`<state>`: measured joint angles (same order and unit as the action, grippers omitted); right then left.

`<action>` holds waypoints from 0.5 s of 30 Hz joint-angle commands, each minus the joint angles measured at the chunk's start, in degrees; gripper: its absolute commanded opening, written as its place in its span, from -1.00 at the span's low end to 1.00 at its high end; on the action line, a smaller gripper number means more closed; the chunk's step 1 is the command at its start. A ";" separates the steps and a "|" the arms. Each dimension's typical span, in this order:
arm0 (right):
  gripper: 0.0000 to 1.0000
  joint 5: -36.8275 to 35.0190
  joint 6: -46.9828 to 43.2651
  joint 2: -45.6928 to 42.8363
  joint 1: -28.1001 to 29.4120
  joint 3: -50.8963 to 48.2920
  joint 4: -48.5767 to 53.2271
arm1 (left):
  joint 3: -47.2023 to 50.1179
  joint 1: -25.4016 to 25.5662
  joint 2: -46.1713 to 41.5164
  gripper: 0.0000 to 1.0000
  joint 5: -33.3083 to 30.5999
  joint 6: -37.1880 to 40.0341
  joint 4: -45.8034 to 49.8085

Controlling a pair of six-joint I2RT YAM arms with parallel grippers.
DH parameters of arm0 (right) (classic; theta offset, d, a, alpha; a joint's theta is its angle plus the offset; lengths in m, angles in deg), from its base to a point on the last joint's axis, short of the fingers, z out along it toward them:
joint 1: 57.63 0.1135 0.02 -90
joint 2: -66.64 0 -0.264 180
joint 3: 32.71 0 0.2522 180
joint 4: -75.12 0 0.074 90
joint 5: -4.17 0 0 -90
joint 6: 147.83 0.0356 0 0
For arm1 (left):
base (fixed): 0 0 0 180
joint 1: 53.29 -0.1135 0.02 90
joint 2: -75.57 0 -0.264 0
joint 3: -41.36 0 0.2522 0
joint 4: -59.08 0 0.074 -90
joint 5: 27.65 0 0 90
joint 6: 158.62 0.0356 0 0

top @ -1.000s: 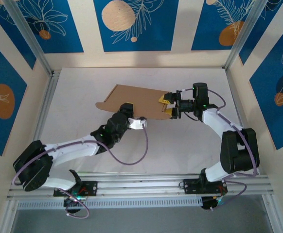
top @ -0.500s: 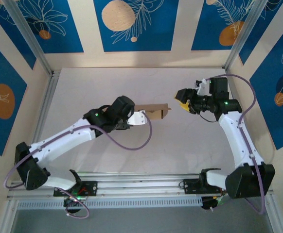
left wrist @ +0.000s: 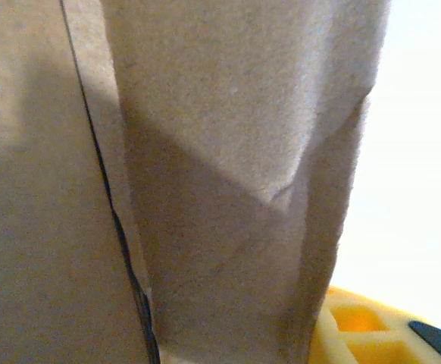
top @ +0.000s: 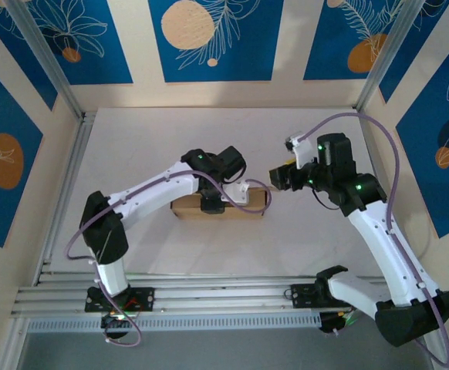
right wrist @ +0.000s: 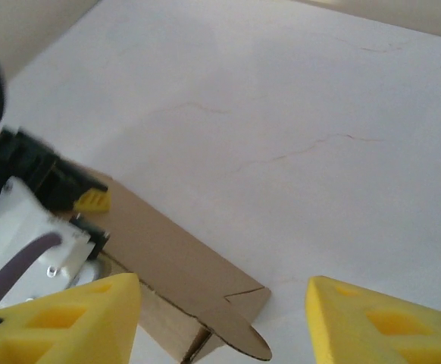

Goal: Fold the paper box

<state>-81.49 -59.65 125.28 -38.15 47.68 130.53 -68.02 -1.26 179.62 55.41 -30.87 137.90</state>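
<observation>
1. Right gripper [top: 278,176], one. Its two yellow fingers [right wrist: 76,318] stand apart with nothing between them, and it hovers just off the box's right end.
2. Left gripper [top: 209,203], one. It is down on the box's top, near the middle. One yellow finger [left wrist: 357,334] shows just beside a cardboard flap [left wrist: 236,152]; whether it clamps the cardboard cannot be told.
3. Paper box [top: 251,204], one. Plain brown cardboard, lying long and low at mid-table. One rounded tab [right wrist: 239,341] sticks out at its right end.
4. Table [top: 147,146], one. White top, bearing the box.
</observation>
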 commanded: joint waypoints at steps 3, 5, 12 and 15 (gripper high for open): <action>0.18 -0.10 -13.02 0.08 3.00 -0.97 5.55 | -2.31 0.53 3.59 -0.25 6.90 -0.51 5.20; 0.18 -2.29 -9.67 0.16 2.33 -1.68 3.95 | -2.38 0.53 3.68 -0.24 6.50 0.25 5.01; -0.17 5.27 15.87 4.14 -4.52 3.83 4.43 | -3.22 0.36 4.62 -0.17 6.59 0.15 4.13; -0.72 13.65 30.96 5.88 -9.46 5.17 5.12 | -3.18 0.42 4.62 -0.15 6.22 -0.16 3.68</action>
<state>-76.45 -44.99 130.52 -44.64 50.72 134.11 -71.10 -1.30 181.81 57.00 -30.80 139.95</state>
